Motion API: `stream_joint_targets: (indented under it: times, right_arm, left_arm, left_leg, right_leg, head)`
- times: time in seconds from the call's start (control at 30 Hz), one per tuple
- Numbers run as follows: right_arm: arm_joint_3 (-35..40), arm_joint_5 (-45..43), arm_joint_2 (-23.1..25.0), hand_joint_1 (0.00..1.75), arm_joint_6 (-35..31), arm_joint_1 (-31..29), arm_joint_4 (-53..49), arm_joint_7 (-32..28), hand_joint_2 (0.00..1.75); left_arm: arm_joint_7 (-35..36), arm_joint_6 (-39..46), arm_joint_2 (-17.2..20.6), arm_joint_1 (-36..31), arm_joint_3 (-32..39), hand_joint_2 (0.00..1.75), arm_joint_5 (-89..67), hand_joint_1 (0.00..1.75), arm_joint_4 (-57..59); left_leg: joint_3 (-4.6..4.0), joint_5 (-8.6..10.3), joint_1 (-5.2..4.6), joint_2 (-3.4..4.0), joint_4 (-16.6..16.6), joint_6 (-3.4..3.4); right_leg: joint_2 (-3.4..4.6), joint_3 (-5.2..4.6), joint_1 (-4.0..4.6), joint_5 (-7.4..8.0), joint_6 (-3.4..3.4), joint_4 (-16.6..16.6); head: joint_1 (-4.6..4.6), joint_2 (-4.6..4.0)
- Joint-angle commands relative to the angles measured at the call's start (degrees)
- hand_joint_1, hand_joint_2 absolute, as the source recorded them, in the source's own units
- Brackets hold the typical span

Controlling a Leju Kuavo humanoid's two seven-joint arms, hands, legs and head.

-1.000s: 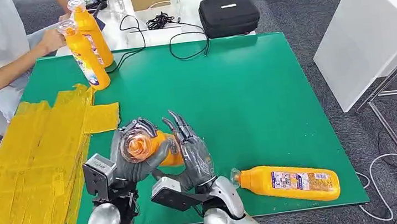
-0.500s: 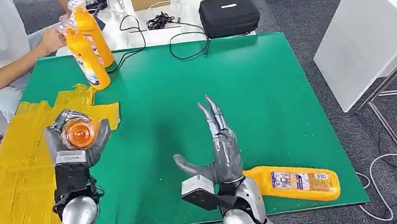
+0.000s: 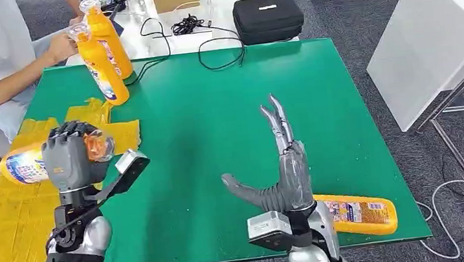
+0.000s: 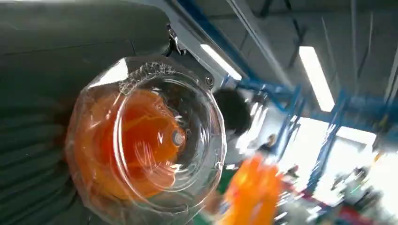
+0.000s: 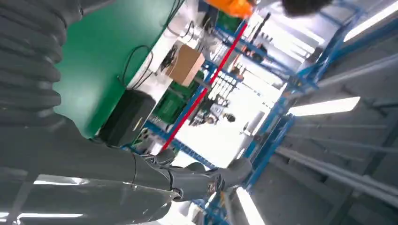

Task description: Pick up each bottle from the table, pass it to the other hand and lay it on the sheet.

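Left hand (image 3: 68,155) wrapped around an orange bottle (image 3: 25,164), held sideways over the yellow sheet (image 3: 11,219), seemingly clear of it. Right hand (image 3: 283,177) spread, empty, above the green table (image 3: 214,107). Second bottle (image 3: 358,212) lying just beside.

Bright, even overhead light — ceiling-strip glare and motion blur in wrist views

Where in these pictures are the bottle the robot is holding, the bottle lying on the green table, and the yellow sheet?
Held bottle (image 3: 22,167), head view, on its labelled body beside the left robot hand (image 3: 67,162).
Lying bottle (image 3: 363,212), head view, on its label.
Yellow sheet (image 3: 11,225), head view, on a bare stretch of it.
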Motion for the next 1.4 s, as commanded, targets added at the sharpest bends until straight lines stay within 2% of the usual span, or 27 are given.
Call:
stream_joint_targets:
  times: [0.03,0.17,0.23,0.33,0.4,0.63,0.73,0.87,0.97,1.0,1.13,1.17,1.23,1.33,1.4]
  right_arm:
    - [-2.05,-0.72,-4.07,0.00,1.41,-0.53,-2.59,-0.36,1.75]
    - [-2.02,-0.68,-3.90,0.00,1.52,-0.60,-2.31,-0.50,1.75]
    - [-2.39,-1.64,-4.85,0.00,3.37,-1.49,-1.92,-0.53,1.75]
    - [-3.73,-1.66,-5.21,0.00,4.61,-1.71,-1.15,-0.85,1.75]
    - [-4.44,-1.39,-5.05,0.00,4.82,-0.93,-0.85,-0.94,1.75]
    - [-4.64,-0.89,-4.91,0.00,4.62,1.08,1.10,-0.81,1.75]
    - [-4.43,-0.81,-4.72,0.00,5.06,0.58,2.08,-0.57,1.75]
    - [-3.58,-0.97,-4.18,0.00,5.67,-0.44,4.31,-0.66,1.75]
    - [-2.84,-1.11,-3.92,0.00,5.54,-0.94,5.69,-0.58,1.75]
    - [-2.77,-1.29,-3.90,0.00,5.53,-0.88,5.85,-0.49,1.75]
    - [-2.77,-1.29,-3.90,0.00,5.53,-0.88,5.85,-0.49,1.75]
    - [-2.69,-1.34,-4.03,0.00,5.51,-0.73,5.99,-0.49,1.75]
    - [-2.66,-1.59,-3.97,0.00,5.48,-0.55,6.30,-0.36,1.75]
    - [-2.65,-1.73,-3.99,0.00,4.98,-0.08,6.71,-0.28,1.75]
    - [-2.69,-1.91,-4.03,0.00,4.68,0.35,6.63,-0.22,1.75]
  left_arm:
    - [1.99,0.69,1.42,-7.24,-3.58,1.75,-2.46,1.75,17.76]
    - [2.06,-0.47,1.78,-7.38,-4.21,1.75,-2.39,1.75,18.18]
    - [3.58,-5.16,2.14,-10.33,-6.47,1.75,-5.23,1.75,26.76]
    - [5.94,-4.35,1.77,-15.60,-8.74,1.75,-7.71,1.75,42.95]
    - [6.14,-3.57,1.58,-17.27,-8.64,1.75,-8.02,1.75,49.04]
    - [7.44,-5.43,3.67,-18.42,-6.40,1.75,-6.79,1.75,54.05]
    - [11.19,-7.88,4.72,-19.40,-7.72,1.75,-10.34,1.75,55.97]
    - [13.98,-11.77,6.74,-20.64,-8.42,1.75,-12.53,1.75,58.99]
    - [16.76,-11.15,8.14,-20.94,-11.76,1.75,-12.53,1.75,59.75]
    - [18.14,-10.17,8.73,-20.89,-14.46,1.75,-12.53,0.82,59.58]
    - [18.14,-10.17,8.73,-20.89,-14.46,1.75,-12.53,0.82,59.58]
    - [19.42,-9.13,8.94,-20.58,-16.21,1.75,-12.43,0.00,59.34]
    - [20.14,-7.20,9.03,-20.39,-17.26,1.75,-12.53,0.00,59.26]
    - [19.67,-2.77,8.32,-19.61,-15.07,1.75,-12.53,0.00,58.53]
    - [18.31,0.52,7.66,-19.07,-12.70,1.75,-12.47,0.00,57.46]
  left_leg:
    - [0.13,-0.03,0.02,-0.05,-0.04,-0.02]
    - [0.29,-0.10,0.05,-0.08,-0.04,-0.04]
    - [0.14,-0.03,0.02,-0.04,-0.04,-0.03]
    - [0.35,-0.01,0.01,-0.20,-0.09,-0.03]
    - [0.20,0.02,0.00,-0.13,-0.09,-0.03]
    - [0.47,-0.13,0.11,0.04,-0.10,-0.07]
    - [0.22,-0.08,0.08,0.12,-0.05,-0.04]
    - [0.31,-0.09,0.12,0.17,-0.06,-0.06]
    - [0.34,-0.10,0.13,0.24,-0.06,-0.07]
    - [0.42,-0.11,0.14,0.25,-0.09,-0.08]
    - [0.45,-0.12,0.14,0.28,-0.10,-0.08]
    - [0.45,-0.12,0.13,0.24,-0.09,-0.08]
    - [0.31,-0.06,0.11,0.17,-0.08,-0.04]
    - [0.56,-0.14,0.12,0.21,-0.15,-0.06]
    - [0.43,-0.10,0.11,0.23,-0.11,-0.04]
  right_leg:
    - [-0.10,0.16,0.02,-0.04,-0.02,-0.03]
    - [-0.16,0.32,0.05,-0.13,-0.04,-0.02]
    - [-0.10,0.16,0.02,-0.06,-0.03,-0.02]
    - [-0.28,0.41,0.02,-0.10,-0.05,-0.06]
    - [-0.17,0.26,-0.01,-0.03,-0.03,-0.07]
    - [-0.06,0.46,0.06,-0.12,-0.08,-0.10]
    - [0.05,0.22,0.06,-0.05,-0.05,-0.04]
    - [0.09,0.28,0.07,-0.04,-0.07,-0.04]
    - [0.15,0.30,0.08,-0.03,-0.09,-0.03]
    - [0.15,0.38,0.09,-0.04,-0.10,-0.05]
    - [0.18,0.41,0.08,-0.04,-0.10,-0.06]
    - [0.14,0.41,0.07,-0.05,-0.10,-0.04]
    - [0.10,0.30,0.05,-0.03,-0.06,-0.03]
    - [0.12,0.54,0.06,-0.11,-0.09,-0.08]
    - [0.15,0.41,0.04,-0.06,-0.06,-0.06]
  head:
    - [0.00,0.00]
    - [0.00,0.00]
    - [0.00,0.00]
    - [0.00,0.00]
    - [0.00,0.00]
    - [0.00,0.00]
    - [0.00,0.00]
    - [0.00,0.00]
    - [0.02,0.00]
    - [0.00,0.00]
    - [-0.02,0.00]
    - [0.00,0.00]
    - [0.00,0.00]
    - [0.00,0.00]
    - [0.00,0.00]
